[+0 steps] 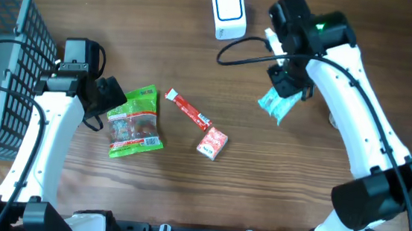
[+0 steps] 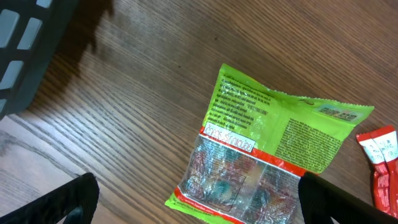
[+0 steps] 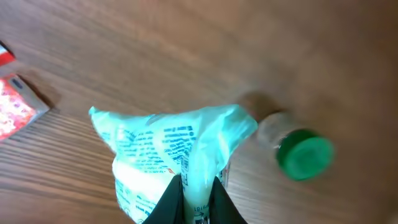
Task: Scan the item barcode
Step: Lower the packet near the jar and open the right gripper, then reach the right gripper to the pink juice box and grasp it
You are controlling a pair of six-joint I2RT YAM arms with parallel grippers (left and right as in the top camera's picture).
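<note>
While a grey mesh basket [image 1: 2, 53] fills the left edge of the table [image 1: 183, 203], the left gripper [image 1: 115, 101] hangs just beside it, its fingers spread wide with nothing between them. Under that gripper, left of the table's middle, a green snack bag [image 1: 136, 122] lies flat on the wood with its clear window up; whether a fingertip touches it cannot be told. To the right of the bag a thin red stick sachet [image 1: 188, 109] lies slanted. A small red packet [image 1: 212, 143] sits just beside the sachet's lower end, and both are near the table's middle. At the far edge, a little right of centre, a white scanner [image 1: 228, 13] stands alone.

Further right, the right gripper [image 1: 287, 89] is clamped on a mint-green packet [image 1: 278, 105]. The wrist view shows the fingers pinching the packet's middle seam, with the printed body spreading out beyond the fingertips. The packet is to the right of the scanner and nearer the front edge, apart from it. Beyond the packet, toward the right edge, a small clear bottle with a green cap [image 3: 298, 152] is on the wood.
</note>
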